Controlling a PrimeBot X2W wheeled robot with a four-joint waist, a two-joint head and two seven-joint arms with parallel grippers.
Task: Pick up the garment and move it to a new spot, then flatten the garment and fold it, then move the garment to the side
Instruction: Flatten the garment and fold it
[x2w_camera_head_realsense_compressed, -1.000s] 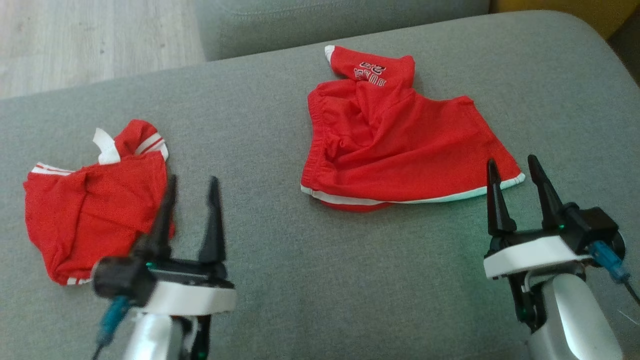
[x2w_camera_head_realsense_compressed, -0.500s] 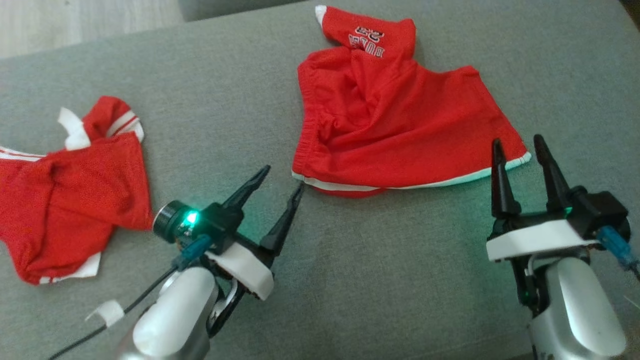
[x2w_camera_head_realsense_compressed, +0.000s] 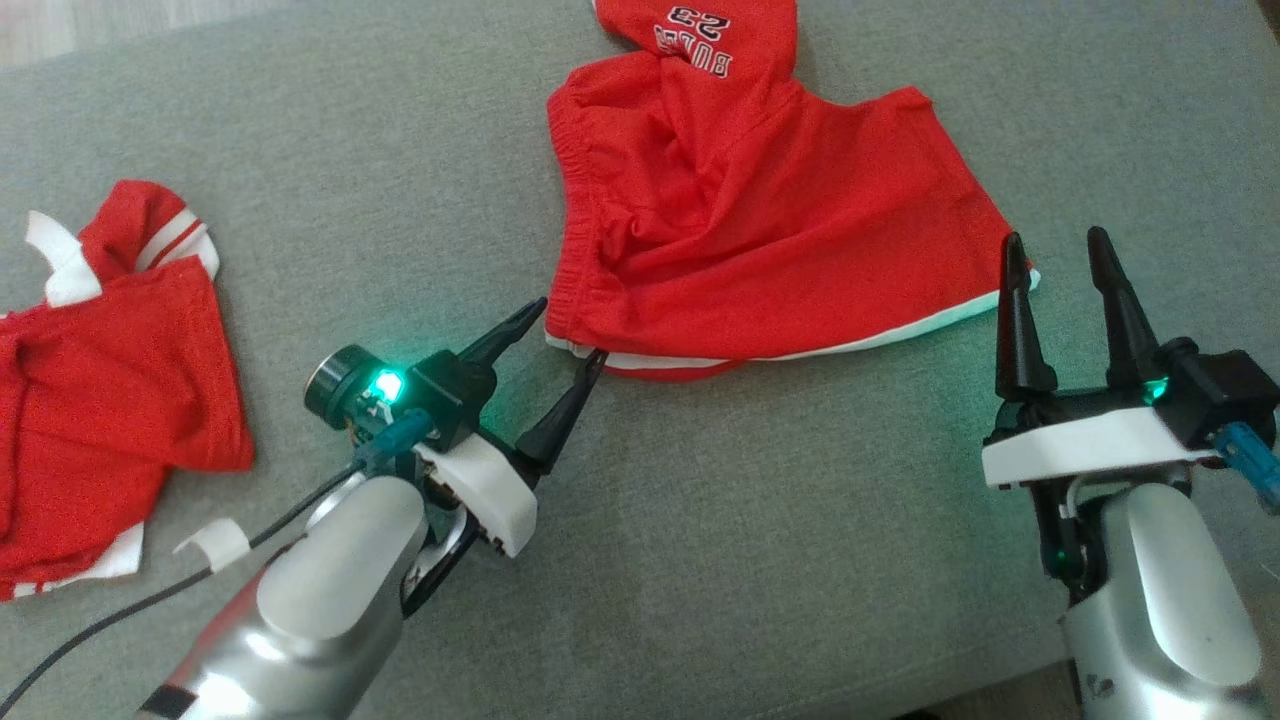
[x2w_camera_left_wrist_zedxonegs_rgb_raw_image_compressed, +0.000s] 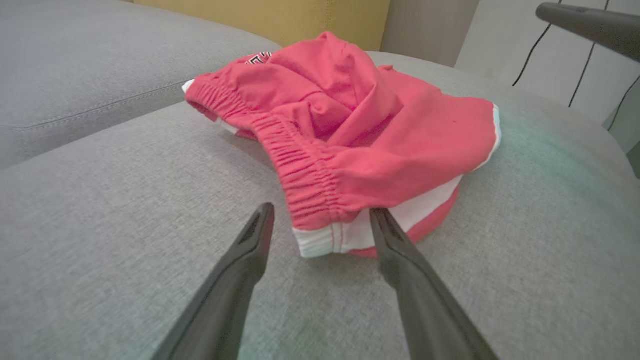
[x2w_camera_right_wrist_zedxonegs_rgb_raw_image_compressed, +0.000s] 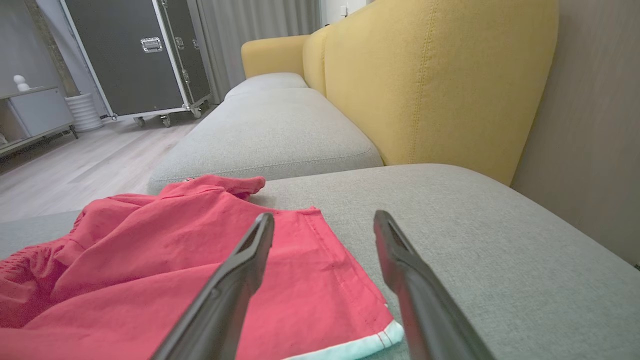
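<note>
The jaws of both grippers stood fully spread and held nothing. Within the last second the left gripper (x2w_camera_head_realsense_compressed: 569, 329) had swung away from the other red garment (x2w_camera_head_realsense_compressed: 110, 380) at the left of the grey cushion (x2w_camera_head_realsense_compressed: 700, 560) and across to the red shorts (x2w_camera_head_realsense_compressed: 740, 230). The right gripper (x2w_camera_head_realsense_compressed: 1056, 237) had kept its place by the white-trimmed hem (x2w_camera_head_realsense_compressed: 900, 335). The head camera had also tipped, so the whole scene slid in its picture. By my reading, the pick-up was about to start, from two corners. In the left wrist view the near corner of the shorts, where the gathered waistband (x2w_camera_left_wrist_zedxonegs_rgb_raw_image_compressed: 300, 165) met the white trim, lay between the fingertips, not yet pinched. The right fingers straddled the hem's right corner from above; whether they touched it I could not tell. Beyond, the crumpled cloth ran up to the printed leg at the far edge.
</note>
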